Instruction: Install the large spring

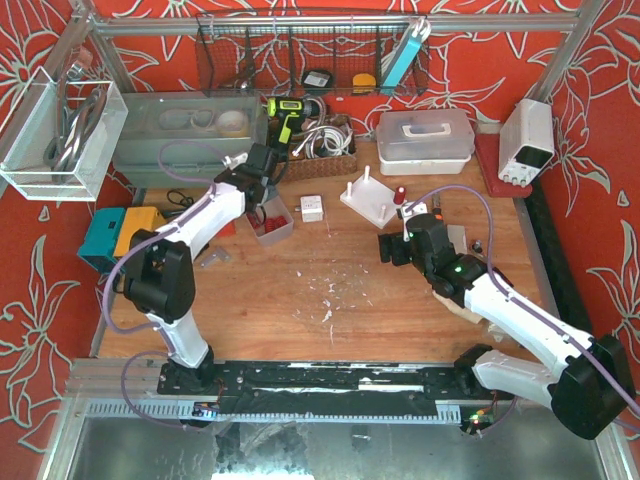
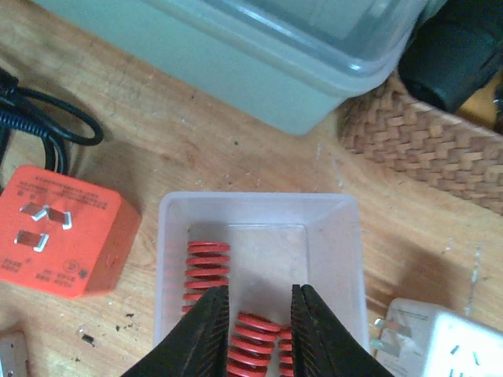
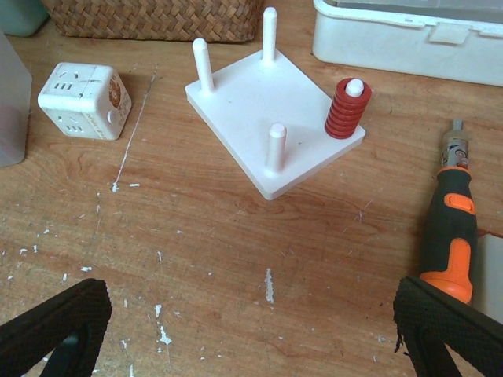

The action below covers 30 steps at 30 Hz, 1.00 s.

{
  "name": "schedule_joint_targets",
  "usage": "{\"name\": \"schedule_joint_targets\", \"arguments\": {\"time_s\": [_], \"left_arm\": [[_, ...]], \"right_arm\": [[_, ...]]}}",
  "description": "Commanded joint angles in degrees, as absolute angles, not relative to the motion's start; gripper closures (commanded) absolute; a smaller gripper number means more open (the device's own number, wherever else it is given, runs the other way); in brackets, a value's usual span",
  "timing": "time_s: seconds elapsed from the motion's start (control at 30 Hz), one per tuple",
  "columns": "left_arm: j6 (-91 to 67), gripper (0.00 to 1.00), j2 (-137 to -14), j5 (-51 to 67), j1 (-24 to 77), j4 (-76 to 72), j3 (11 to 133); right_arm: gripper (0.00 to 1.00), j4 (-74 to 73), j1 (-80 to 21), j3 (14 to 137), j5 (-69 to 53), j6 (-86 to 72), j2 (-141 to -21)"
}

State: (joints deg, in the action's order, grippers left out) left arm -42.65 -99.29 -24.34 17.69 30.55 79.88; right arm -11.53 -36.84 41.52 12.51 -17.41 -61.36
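A clear plastic bin (image 2: pixel 255 203) holds red springs: a large one (image 2: pixel 206 271) lies along its left side, and another (image 2: pixel 255 342) lies below my left gripper's fingers (image 2: pixel 200 330), with a thinner one beside it. My left gripper (image 2: pixel 259 302) is open, held above the bin and over that spring. In the top view it (image 1: pixel 262 205) hangs over the bin (image 1: pixel 275 222). The white peg board (image 3: pixel 251 102) has three bare pegs and a red spring (image 3: pixel 347 107) on the fourth. My right gripper (image 3: pixel 251 330) is wide open and empty, above bare table in front of the board.
An orange plug (image 2: pixel 63 232) lies left of the bin, and a white adapter (image 2: pixel 448 345) lies to its right. A grey lidded container (image 2: pixel 259 55) and a wicker basket (image 2: pixel 424 141) stand behind it. A white cube (image 3: pixel 82 100), an orange screwdriver (image 3: pixel 449 236) and a white box (image 3: pixel 409 35) surround the peg board.
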Motion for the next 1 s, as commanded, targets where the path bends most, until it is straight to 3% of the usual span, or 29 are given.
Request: {"name": "schedule_joint_targets", "arguments": {"time_s": [0.0, 0.6, 0.77, 0.97], "left_arm": [[-40.49, 0.72, -102.94, -23.70, 17.62, 34.71, 79.94], [-37.77, 0.55, -114.73, -22.03, 16.37, 38.76, 82.09], [-37.84, 0.56, -117.29, -21.17, 16.35, 35.44, 81.31], [-36.68, 0.66, -117.44, -19.69, 16.35, 28.90, 78.83]], "right_arm": [[0.01, -12.35, -37.27, 41.52, 14.56, -16.96, -59.53], [0.01, -11.93, -37.21, 41.19, 14.46, -16.96, -59.31], [0.01, -12.12, -37.28, 41.20, 14.72, -16.79, -59.40], [0.01, -12.05, -37.26, 41.15, 15.02, -16.70, -59.45]]}}
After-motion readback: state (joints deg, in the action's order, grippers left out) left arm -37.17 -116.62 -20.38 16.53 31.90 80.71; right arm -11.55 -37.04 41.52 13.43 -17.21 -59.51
